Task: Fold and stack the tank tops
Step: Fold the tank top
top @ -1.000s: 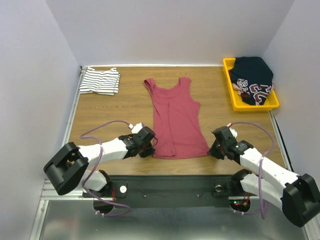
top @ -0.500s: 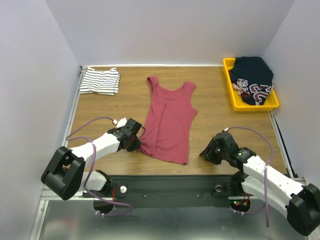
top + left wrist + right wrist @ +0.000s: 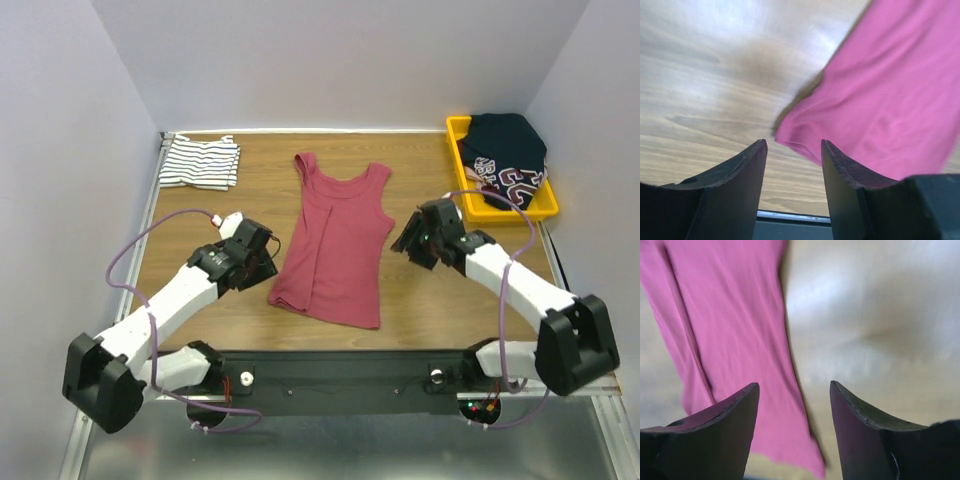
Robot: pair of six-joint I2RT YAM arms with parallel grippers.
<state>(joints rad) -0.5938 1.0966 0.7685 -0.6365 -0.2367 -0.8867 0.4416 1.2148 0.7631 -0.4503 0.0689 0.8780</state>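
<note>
The maroon tank top lies flat in the middle of the table, straps toward the far side, its left part folded over along a lengthwise crease. The striped white tank top sits folded at the far left corner. My left gripper hovers just left of the maroon top's lower left edge, open and holding nothing; its wrist view shows the hem corner ahead of the fingers. My right gripper stands open beside the top's right edge, and that edge runs between its fingers below.
A yellow bin at the far right holds dark printed clothing. The table's metal rail runs along the left side and the arm bases' black bar along the near edge.
Both grippers have let go of the maroon top's hem and opened. The top shifted left and now lies slanted. The right arm has swung up to the top's right edge.
</note>
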